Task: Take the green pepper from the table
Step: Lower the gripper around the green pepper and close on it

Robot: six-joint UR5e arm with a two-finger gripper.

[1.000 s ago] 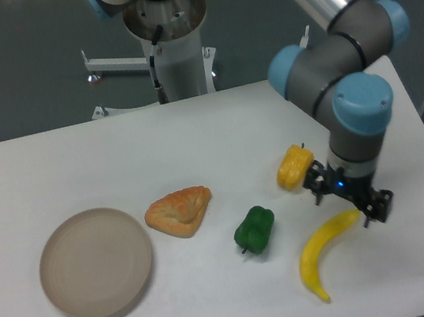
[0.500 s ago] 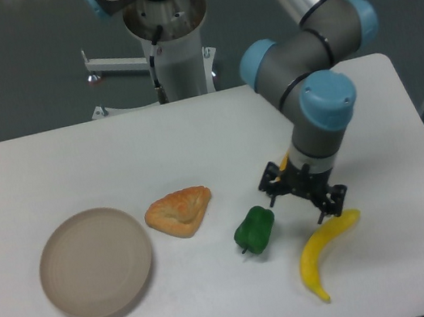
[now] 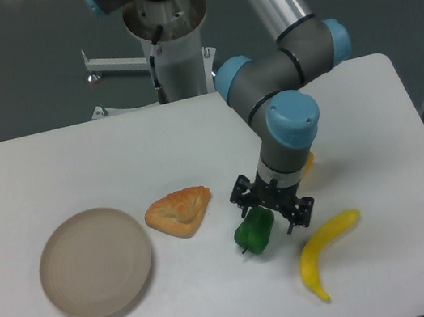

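Fingers (image 3: 272, 211) spread wide, holding nothing, poised just over the green pepper's (image 3: 254, 233) upper right.

The green pepper (image 3: 254, 231) is crowded from the far right by the claw (image 3: 272, 206), whose spread fingers hang just over its far end. Just to the pepper's right the banana (image 3: 324, 251) is laid slantwise, leaving only a narrow lane between the two. To the far left, the pastry (image 3: 179, 212) is set near the pepper, with a small gap of bare worktop (image 3: 50, 170) between. The yellow pepper (image 3: 307, 163) is mostly hidden behind the arm's wrist (image 3: 286, 133). The near side of the green pepper is left open, and the plate (image 3: 95, 264) is kept well apart on the left.
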